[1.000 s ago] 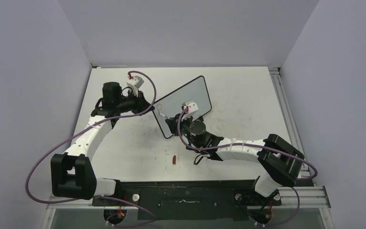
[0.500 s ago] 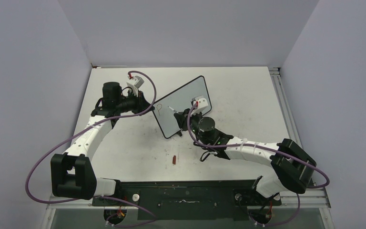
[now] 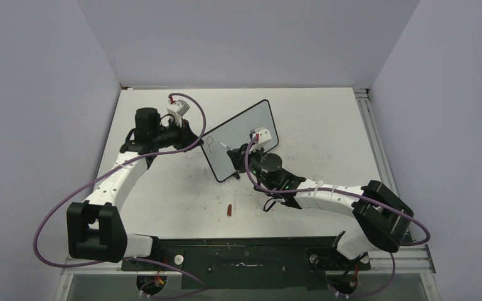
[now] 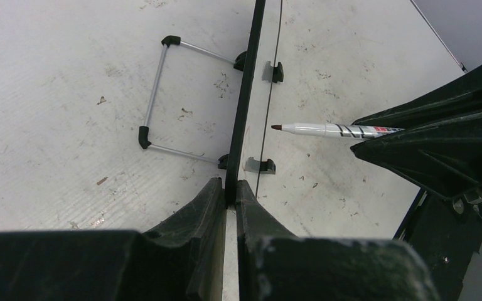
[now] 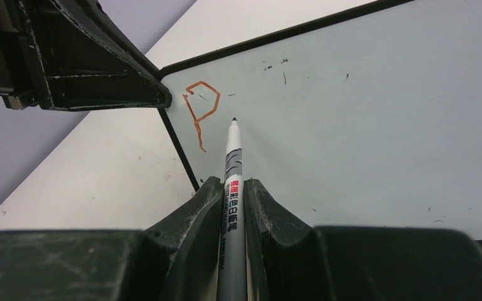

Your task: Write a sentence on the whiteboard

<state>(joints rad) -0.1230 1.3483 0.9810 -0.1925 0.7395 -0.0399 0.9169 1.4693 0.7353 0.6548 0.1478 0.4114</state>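
Right wrist: my right claw [image 5: 232, 188] grips the marker [image 5: 233, 160] near the first letter [image 5: 199, 108]; I should press the whiteboard [image 5: 364, 125] lightly, steadily.

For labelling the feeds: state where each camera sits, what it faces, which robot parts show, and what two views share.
Top external: above and behind the robot, looking down; left arm, right arm, black-framed white whiteboard.
Left wrist: looks along the board's edge, clamped in the left gripper.
Right wrist: behind the right gripper, facing the board's face and an orange letter.
Both wrist views show the white-barrelled marker.
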